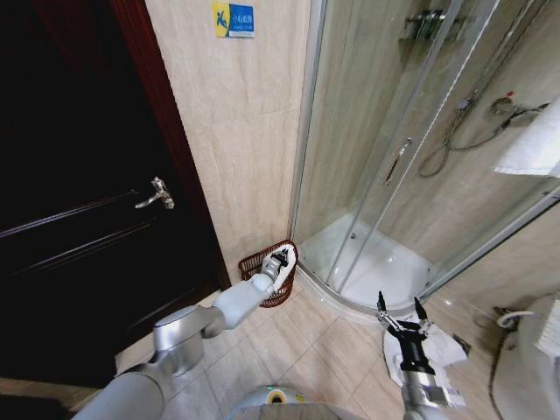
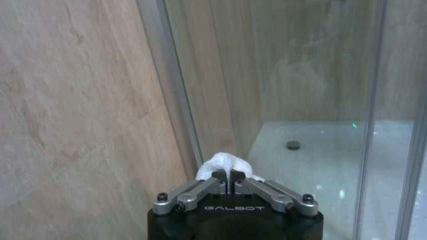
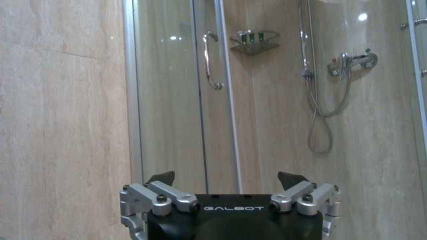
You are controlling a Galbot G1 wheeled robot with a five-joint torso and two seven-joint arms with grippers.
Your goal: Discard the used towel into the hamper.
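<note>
A small white towel (image 1: pixel 285 274) is being held bunched between the closed fingers of the left gripper (image 1: pixel 279 260), directly above the hamper (image 1: pixel 258 262). The hamper is a small round basket of dark reddish-brown openwork, and it is sitting on the tiled floor (image 1: pixel 297 337) in the corner where the beige tiled wall (image 1: pixel 245 131) meets the curved glass shower enclosure (image 1: pixel 411 157). The towel is hanging at the hamper's rim on the side toward the shower, and it cannot be told whether it is touching the rim. In the left wrist view, the crumpled towel (image 2: pixel 224 163) is sticking out past the tips of the pinched left gripper (image 2: pixel 228 176), with the wall and the shower's metal frame beyond it. The left arm is reaching out to the hamper from the robot's body. To the left of the hamper, a dark wooden door (image 1: pixel 79 201) with a metal lever handle (image 1: pixel 156 194) is standing. Well to the right of the hamper, in front of the shower, the right gripper (image 1: pixel 401 308) is hovering with its fingers spread wide apart, holding nothing. In the right wrist view, the same open right gripper (image 3: pixel 227 179) is facing the shower door, with a hose and tap showing inside the enclosure.
</note>
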